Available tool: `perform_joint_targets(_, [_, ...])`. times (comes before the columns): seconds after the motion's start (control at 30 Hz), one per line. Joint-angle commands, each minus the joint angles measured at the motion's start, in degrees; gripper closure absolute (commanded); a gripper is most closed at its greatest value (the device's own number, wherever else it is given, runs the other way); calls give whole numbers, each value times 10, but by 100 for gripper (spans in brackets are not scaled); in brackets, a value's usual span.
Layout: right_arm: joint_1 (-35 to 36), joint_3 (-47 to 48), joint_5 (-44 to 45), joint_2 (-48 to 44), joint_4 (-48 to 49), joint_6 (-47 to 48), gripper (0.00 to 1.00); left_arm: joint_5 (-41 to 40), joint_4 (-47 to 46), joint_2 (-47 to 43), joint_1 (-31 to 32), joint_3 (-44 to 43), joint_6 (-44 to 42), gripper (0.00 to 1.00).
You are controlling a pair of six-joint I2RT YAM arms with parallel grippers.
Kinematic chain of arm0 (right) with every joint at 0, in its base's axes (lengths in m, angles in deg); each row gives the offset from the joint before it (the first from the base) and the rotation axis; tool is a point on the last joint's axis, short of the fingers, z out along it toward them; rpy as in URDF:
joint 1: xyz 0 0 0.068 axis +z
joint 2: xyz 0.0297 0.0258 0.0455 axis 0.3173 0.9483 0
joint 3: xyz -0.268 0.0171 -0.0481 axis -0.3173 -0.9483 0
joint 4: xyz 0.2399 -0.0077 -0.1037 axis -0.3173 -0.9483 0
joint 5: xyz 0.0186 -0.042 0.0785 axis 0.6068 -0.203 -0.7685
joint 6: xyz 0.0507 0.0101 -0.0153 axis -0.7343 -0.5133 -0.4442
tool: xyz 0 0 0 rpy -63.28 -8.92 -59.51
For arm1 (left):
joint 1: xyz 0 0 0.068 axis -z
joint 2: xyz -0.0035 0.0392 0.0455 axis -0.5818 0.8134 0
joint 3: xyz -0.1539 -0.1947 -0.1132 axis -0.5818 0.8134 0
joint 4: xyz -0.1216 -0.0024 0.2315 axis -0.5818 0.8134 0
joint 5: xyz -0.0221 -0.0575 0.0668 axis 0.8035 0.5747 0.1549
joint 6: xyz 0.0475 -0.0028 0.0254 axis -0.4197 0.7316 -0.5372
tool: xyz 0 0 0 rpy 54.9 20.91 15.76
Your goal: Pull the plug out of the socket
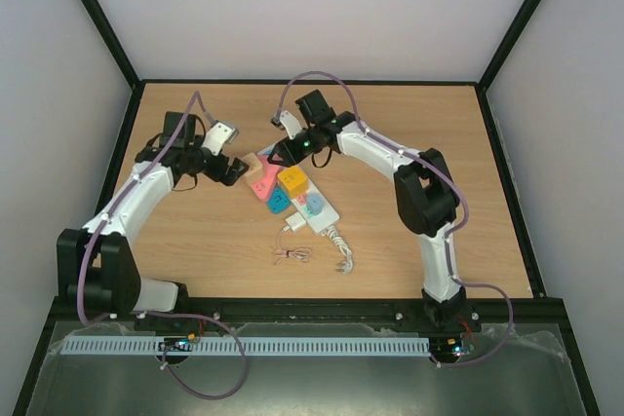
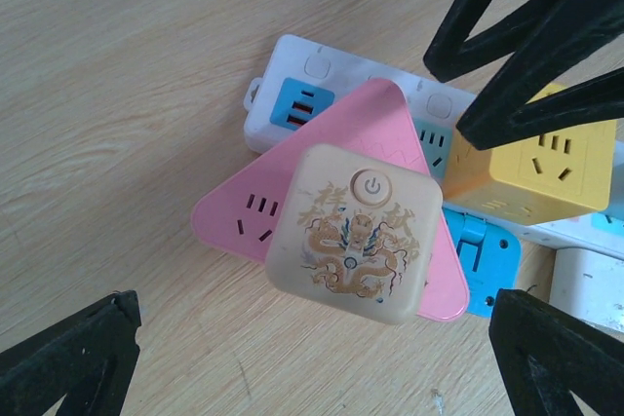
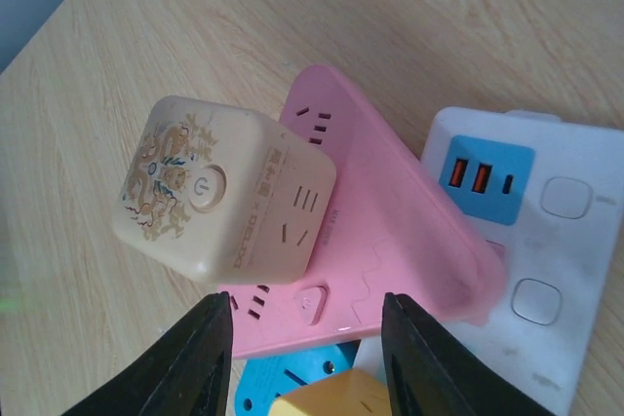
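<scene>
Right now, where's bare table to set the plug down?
Bare wood: right of the socket out to the table edge, around the right arm; near-left, between the left arm and the plug. Crowded: centre, left end effector and right end effector over the adapters.

I see a power-button symbol (image 2: 370,185) on the cream cube adapter (image 2: 353,233), above a gold dragon print (image 2: 353,245) flanked by Chinese characters (image 2: 330,200) I cannot make out. Its side print (image 3: 261,197) is too small to read.
</scene>
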Motion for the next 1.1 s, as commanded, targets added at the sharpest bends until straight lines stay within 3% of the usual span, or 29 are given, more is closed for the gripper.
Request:
perform_joint_targets(0.0, [-3,40,-33,33,-36,-4,59,-27,-7,17,15,-15,-3,0])
perform_joint_targets(0.53, [-48,113,-116,159,-65,-23,80,-71,-25,45,51,-18,0,0])
perform_joint_targets(1.07, [-50,94,-67,179,-105,35,86,-121,-38,74,73,-24,-9,0])
